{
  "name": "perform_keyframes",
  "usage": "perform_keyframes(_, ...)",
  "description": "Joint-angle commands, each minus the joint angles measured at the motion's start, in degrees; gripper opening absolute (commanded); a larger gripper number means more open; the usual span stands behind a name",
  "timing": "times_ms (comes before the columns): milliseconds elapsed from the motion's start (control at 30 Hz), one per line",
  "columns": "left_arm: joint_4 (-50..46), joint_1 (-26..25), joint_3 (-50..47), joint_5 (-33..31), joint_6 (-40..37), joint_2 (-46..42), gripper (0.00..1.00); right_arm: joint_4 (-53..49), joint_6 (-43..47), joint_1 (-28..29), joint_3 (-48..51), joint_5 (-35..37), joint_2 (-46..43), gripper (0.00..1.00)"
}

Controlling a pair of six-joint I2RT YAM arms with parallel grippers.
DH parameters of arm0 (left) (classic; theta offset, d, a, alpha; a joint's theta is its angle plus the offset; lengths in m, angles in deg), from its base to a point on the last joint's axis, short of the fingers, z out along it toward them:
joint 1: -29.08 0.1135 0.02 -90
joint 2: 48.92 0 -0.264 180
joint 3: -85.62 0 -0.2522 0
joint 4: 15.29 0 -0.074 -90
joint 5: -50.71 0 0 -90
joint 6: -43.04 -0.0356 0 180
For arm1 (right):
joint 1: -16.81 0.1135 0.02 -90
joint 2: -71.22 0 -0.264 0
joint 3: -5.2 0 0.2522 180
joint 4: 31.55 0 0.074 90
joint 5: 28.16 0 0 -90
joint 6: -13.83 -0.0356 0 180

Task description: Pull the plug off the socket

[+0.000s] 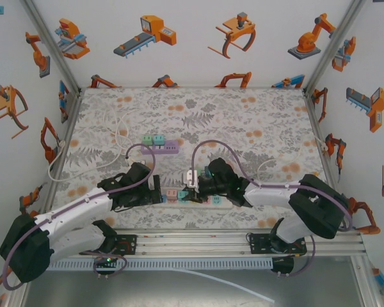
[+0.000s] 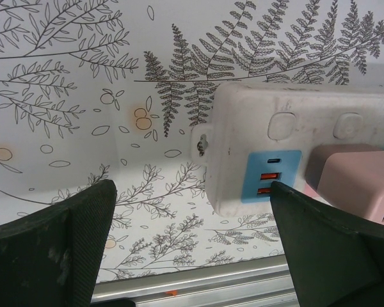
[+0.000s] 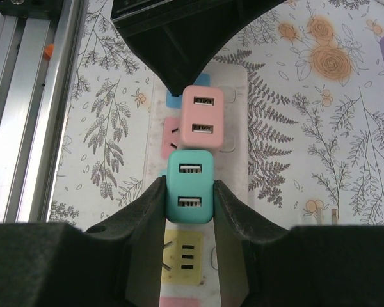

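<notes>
A white socket strip (image 3: 233, 109) lies along the table's near edge, also seen from above as the strip (image 1: 179, 195). A teal plug (image 3: 190, 185) stands on it, and my right gripper (image 3: 189, 192) is shut on its two sides. I cannot tell whether its pins are still seated. Beside it a pink plug (image 3: 203, 118) sits in the strip. My left gripper (image 2: 192, 217) is open at the strip's end (image 2: 294, 128). Its right finger (image 2: 326, 249) is close to the blue USB panel, and nothing is held between its fingers.
A bare yellow socket face (image 3: 182, 256) shows just to the right of the teal plug. A purple strip (image 1: 160, 147) with plugs lies further back, its white cable (image 1: 118, 137) looping left. The aluminium rail (image 1: 198, 240) runs right next to the white strip.
</notes>
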Motion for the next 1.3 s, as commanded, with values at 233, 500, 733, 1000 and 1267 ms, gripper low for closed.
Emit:
perform_keyframes(233, -4.25, 0.04, -2.93, -3.69, 0.04, 1.39, 0.97, 9.09, -1.06, 0.36, 0.9, -2.02, -4.47, 0.17)
perform_keyframes(500, -4.16, 0.04, -2.45, -3.33, -2.02, -6.19, 0.97, 14.5, -13.0, 0.36, 0.65, 5.18, -6.21, 0.15)
perform_keyframes(733, -7.0, 0.08, 1.24, -4.62, -3.49, -12.89, 0.97, 25.44, -35.01, 0.44, 1.21, 22.92, -4.98, 0.11)
perform_keyframes(1000, -1.74, 0.03, 5.66, 3.06, -10.14, -20.53, 0.97, 27.13, -59.8, 1.46, 1.0, 47.62, 0.33, 0.08)
perform_keyframes(1267, 0.03, -0.09, 9.91, 9.03, -14.69, -22.51, 0.97, 21.47, -67.63, 3.89, -2.96, 58.34, 8.34, 0.07)
